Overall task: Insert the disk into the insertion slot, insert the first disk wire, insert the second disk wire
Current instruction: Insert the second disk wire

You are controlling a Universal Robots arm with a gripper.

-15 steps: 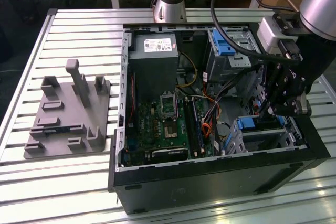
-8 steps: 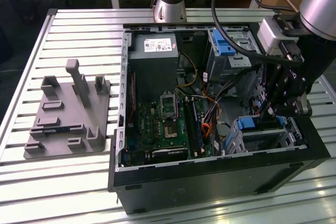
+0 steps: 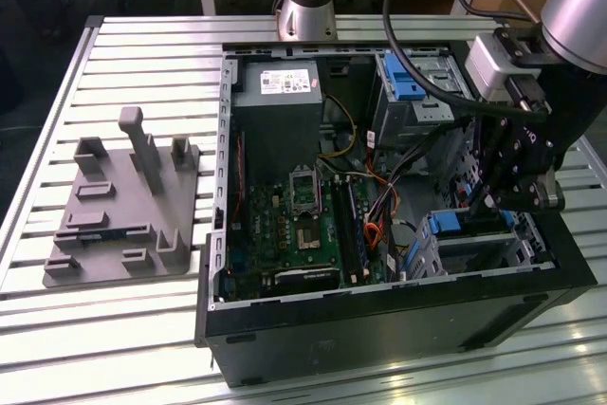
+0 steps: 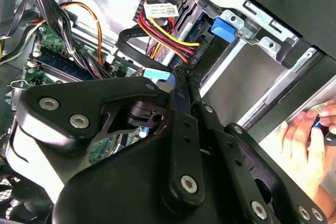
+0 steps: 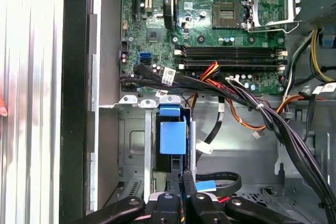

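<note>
Inside the perforated silver insertion slot point(image 3: 474, 246), the blue-framed disk point(image 5: 172, 137).

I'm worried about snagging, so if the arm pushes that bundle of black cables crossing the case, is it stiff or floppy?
Probably floppy: the black cable bundle hangs in loose curves above the motherboard, so it should bend aside. Many strands run together, though, so it may resist somewhat and spring back.
</note>
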